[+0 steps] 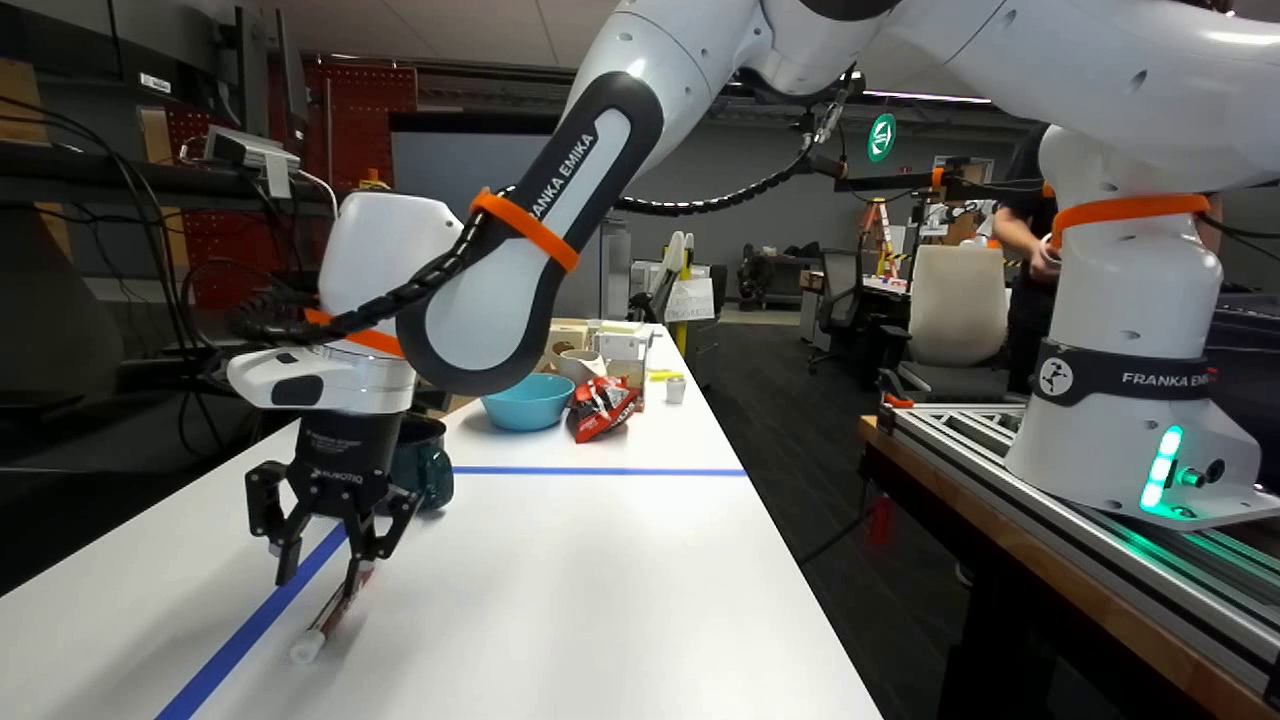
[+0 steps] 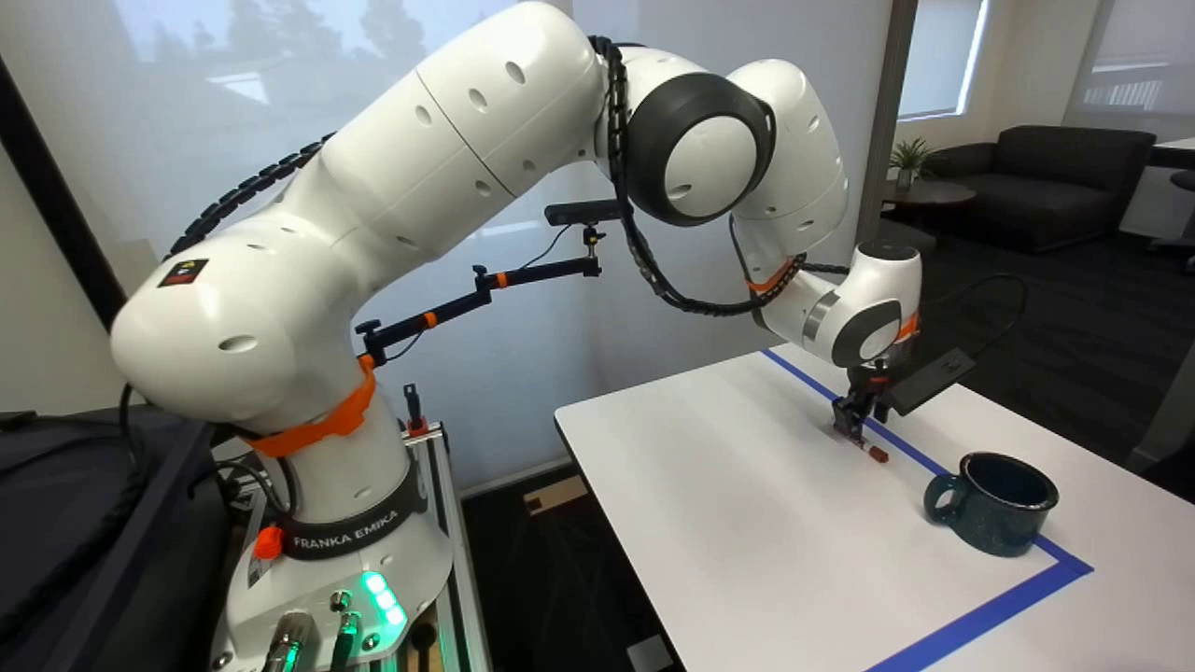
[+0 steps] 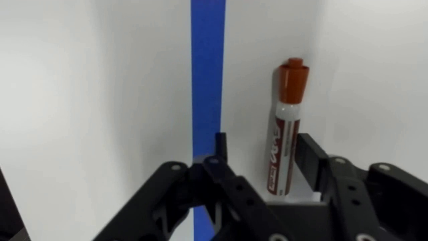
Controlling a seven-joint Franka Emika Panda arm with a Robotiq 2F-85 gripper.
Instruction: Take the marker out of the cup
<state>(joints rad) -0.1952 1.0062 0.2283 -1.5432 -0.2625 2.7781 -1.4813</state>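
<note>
As the gripper stands spread off-centre over the marker, one finger closer to it, closing could roll the marker out sideways.

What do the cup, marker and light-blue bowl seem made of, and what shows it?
Cup: probably glazed ceramic, possibly enamelled metal; its dark teal surface looks slightly glossy and faintly speckled.
Marker: most likely hard plastic; smooth and printed, with a moulded-looking cap.
Light-blue bowl: plastic or glazed ceramic, unclear which; smooth, evenly coloured.
</note>
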